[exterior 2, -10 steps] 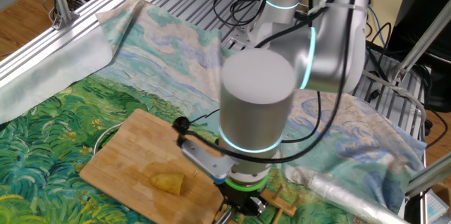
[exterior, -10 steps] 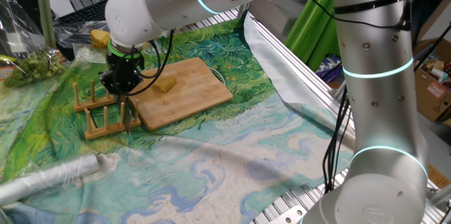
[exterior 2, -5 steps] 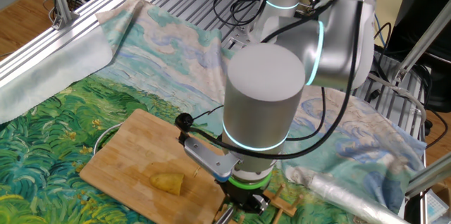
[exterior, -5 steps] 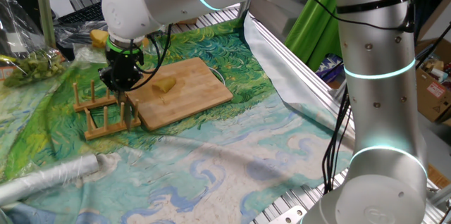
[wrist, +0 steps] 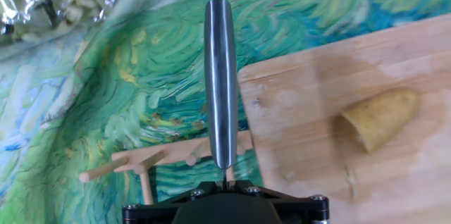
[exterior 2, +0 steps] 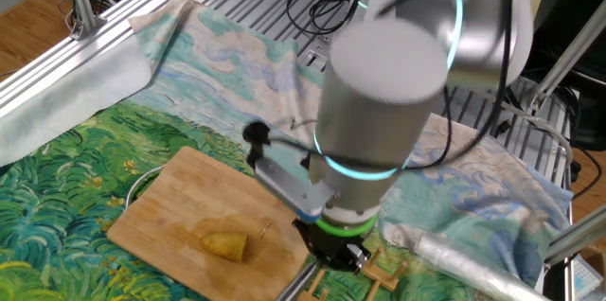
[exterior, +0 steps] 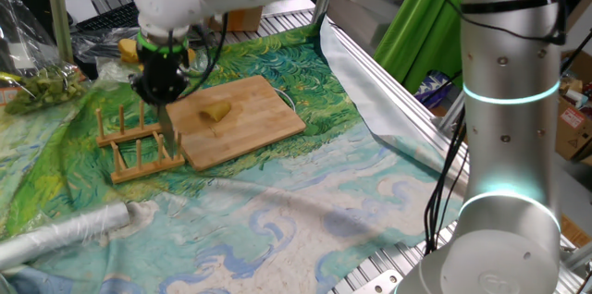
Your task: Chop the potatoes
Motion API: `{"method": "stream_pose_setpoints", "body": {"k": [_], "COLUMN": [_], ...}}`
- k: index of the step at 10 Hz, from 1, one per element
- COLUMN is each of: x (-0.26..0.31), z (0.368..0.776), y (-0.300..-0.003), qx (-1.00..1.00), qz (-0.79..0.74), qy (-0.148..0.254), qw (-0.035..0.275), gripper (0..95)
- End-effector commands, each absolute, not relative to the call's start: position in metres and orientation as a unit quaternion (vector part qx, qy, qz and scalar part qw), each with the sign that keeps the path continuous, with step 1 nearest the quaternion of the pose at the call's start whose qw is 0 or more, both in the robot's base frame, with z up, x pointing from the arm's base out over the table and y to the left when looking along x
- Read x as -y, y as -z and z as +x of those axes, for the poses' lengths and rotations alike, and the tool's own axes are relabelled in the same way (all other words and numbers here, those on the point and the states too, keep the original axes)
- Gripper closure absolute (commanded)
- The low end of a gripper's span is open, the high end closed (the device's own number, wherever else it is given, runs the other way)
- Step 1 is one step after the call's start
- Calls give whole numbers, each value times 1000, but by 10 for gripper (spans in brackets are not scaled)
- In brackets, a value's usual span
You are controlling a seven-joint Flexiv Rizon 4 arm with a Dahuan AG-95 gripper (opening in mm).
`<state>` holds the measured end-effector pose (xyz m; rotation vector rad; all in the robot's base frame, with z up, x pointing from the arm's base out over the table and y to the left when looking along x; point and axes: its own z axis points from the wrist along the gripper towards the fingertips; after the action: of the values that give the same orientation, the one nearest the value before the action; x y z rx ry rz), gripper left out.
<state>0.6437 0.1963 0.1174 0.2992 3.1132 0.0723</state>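
Hand view: knife (wrist: pixel 220 83) handle | fixed views: blade barely visible

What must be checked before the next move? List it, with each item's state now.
1. Claw shut on the knife, blade slanting out sideways: ok.
2. Knife tip clear of the wooden rack pegs: cannot tell; they overlap in every view.
3. Potato lying on the cutting board: ok, one piece.
4. Blade lined up over the potato: not ok; the knife hangs by the board's edge, above the rack.
5. Board surface between knife and potato free of other things: ok.
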Motion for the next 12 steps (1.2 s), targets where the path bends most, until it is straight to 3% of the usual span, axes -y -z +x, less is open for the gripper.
{"method": "stream_pose_setpoints", "body": {"k": [1,6,12], "x": [-192,-169,-123], "z": [644,649,675], "y": [-133,-176,-173], "qx": [-994,-998,-999], "qz": [107,65,30], "qy": [-24,-16,-20], "qw": [1,-11,-15], "gripper": [950,950,950]}}
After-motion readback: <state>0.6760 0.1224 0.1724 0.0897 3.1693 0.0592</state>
